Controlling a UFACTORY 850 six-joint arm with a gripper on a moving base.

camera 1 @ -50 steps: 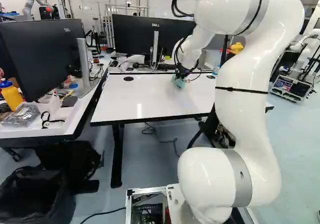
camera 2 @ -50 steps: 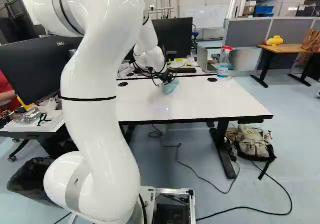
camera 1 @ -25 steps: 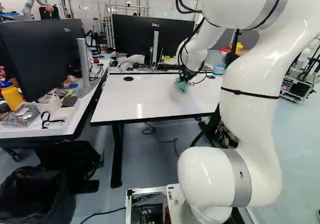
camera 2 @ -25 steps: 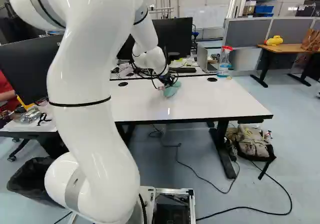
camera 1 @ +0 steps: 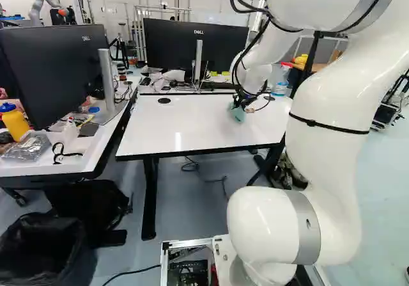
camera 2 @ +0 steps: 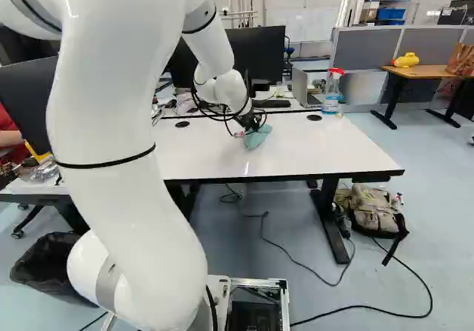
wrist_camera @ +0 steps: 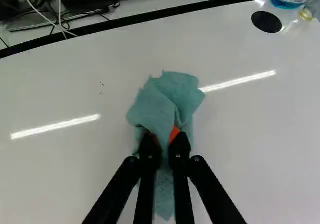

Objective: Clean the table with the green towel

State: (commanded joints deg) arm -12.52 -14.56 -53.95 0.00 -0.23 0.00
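One green towel [wrist_camera: 167, 98] is clamped in the black gripper [camera 2: 250, 121], its cloth bunched between the two fingers, with the orange pads [wrist_camera: 174, 133] pressing it from both sides. Ahead of the fingers the towel spreads in a crumpled fold, and a narrower tail of it hangs back beneath them. It lies against the white tabletop [camera 2: 318, 149], in the half farther from the robot's base. A few tiny dark specks [wrist_camera: 101, 83] mark the surface beside the towel, on the side away from the spray bottle [camera 2: 331, 94]. That bottle, red-topped with blue liquid in it, stands near the far edge, just beside a round black disc [wrist_camera: 266, 21] set in the top. Past that edge are a black monitor [camera 1: 172, 46] and an open laptop [camera 2: 301, 87]. At the left of the left base view, a yellow bottle [camera 1: 14, 121] stands on a side desk [camera 1: 80, 163], near a second monitor [camera 1: 48, 75].
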